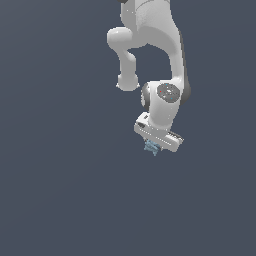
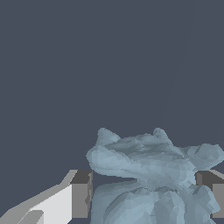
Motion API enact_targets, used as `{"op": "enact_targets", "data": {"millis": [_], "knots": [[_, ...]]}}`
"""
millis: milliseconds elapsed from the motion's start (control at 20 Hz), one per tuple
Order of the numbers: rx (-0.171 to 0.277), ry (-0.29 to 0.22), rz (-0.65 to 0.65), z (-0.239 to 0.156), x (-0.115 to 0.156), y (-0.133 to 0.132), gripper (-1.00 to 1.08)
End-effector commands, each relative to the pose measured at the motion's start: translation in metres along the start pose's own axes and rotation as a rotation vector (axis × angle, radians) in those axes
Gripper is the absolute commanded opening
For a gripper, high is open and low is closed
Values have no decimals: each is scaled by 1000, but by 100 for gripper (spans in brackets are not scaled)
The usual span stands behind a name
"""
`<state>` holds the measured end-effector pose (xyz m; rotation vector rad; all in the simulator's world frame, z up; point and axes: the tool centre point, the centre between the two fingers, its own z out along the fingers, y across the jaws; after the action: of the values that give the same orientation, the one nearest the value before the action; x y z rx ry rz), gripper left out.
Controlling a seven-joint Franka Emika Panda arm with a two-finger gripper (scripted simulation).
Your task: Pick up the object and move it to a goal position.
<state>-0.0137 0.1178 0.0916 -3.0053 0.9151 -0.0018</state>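
The object (image 1: 151, 147) is a tiny lump, pale blue-teal, with a bumpy, jagged shape. In the exterior view it sits a little right of the middle of the frame, just under the white gripper (image 1: 152, 146). Only a small bit of it pokes out below the gripper's body. It is much smaller than the gripper.

In the wrist view the object (image 2: 148, 175) looks big and fills the lower right part of the frame. It has lumpy folds and two little points on top. One finger (image 2: 81, 194) stands at its one side and the other finger (image 2: 213, 192) at its other side. Both fingers touch the lump, so the gripper (image 2: 146, 194) is clamped on the object.

Above the gripper, in the exterior view, the white arm (image 1: 155, 55) goes up through the middle of the frame to the top edge. It bends in fat round joints. One joint has a dark round cap (image 1: 168, 92) with a small red spot.

All around is a flat, dark blue-grey ground (image 1: 60, 175). I cannot tell if the object touches it or hangs above it.
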Motion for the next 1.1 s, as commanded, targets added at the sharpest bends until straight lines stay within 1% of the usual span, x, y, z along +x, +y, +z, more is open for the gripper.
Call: {"op": "enact_targets", "data": {"millis": [0,300,550,800,1050], "knots": [[0,0,0,-12,3,-18,-100],[-1,0,0,-37,12,-58,-100],[-1,0,0,-55,18,-86,-100],[0,-1,0,-66,23,-105,-100],[0,-1,0,-73,26,-116,-100]]}}
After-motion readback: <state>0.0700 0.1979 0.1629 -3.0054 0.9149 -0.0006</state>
